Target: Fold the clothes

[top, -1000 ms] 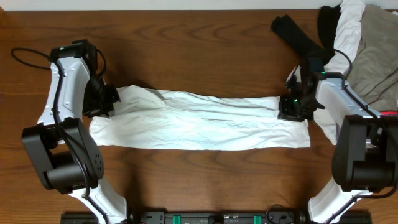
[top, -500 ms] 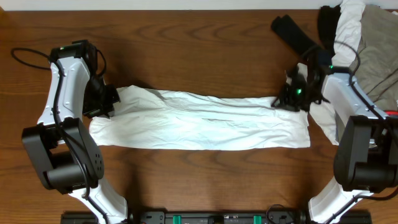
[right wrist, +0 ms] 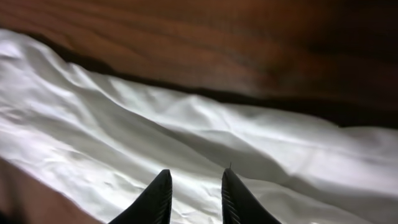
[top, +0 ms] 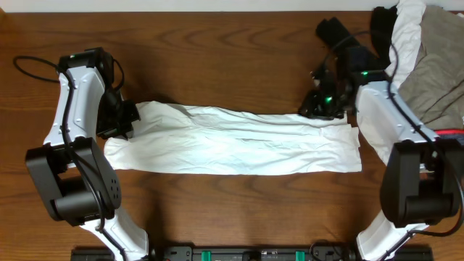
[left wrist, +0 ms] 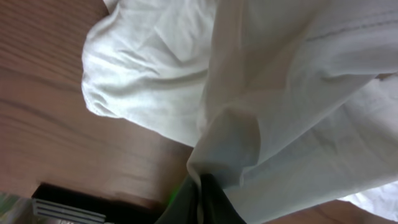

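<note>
Now the shirt runs left-right: left claw pinches one end; right claw, slightly spread, seemingly empty, hovers over the other.

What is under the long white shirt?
Only the wooden table shows around the white shirt. Whatever lies beneath the fabric is covered and cannot be seen.

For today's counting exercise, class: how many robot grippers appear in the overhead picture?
2. The left gripper is at the white shirt's left end, shut on its cloth; the right gripper hangs over the shirt's far right corner, jaws apart. None seems hidden.
</note>
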